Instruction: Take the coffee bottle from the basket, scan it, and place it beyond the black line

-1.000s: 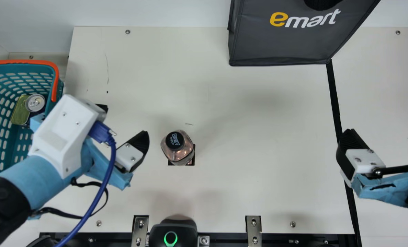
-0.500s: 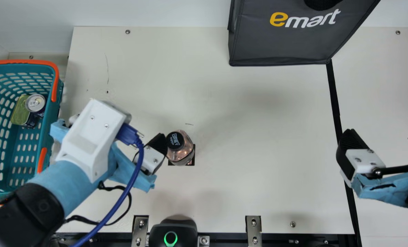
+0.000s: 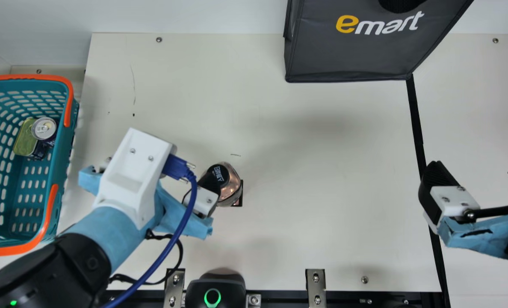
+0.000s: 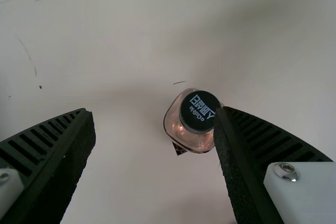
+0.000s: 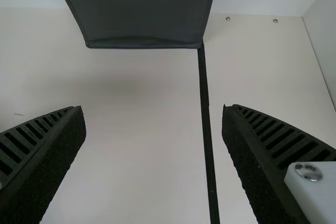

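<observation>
Left gripper moved rightward to coffee bottle near frame centre, spread wide; bottle likely stiff, slippery: clamp mid-body.

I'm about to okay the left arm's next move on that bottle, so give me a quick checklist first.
1. Bottle out of the basket: ok, standing on the table.
2. Left end effector open: ok.
3. Bottle centred in its opening: not ok, it sits toward one side.
4. Right end effector empty: ok, open with nothing in it.
5. Scanner light on: ok, green ring lit.
6. Barcode turned to the scanner: cannot tell.
</observation>
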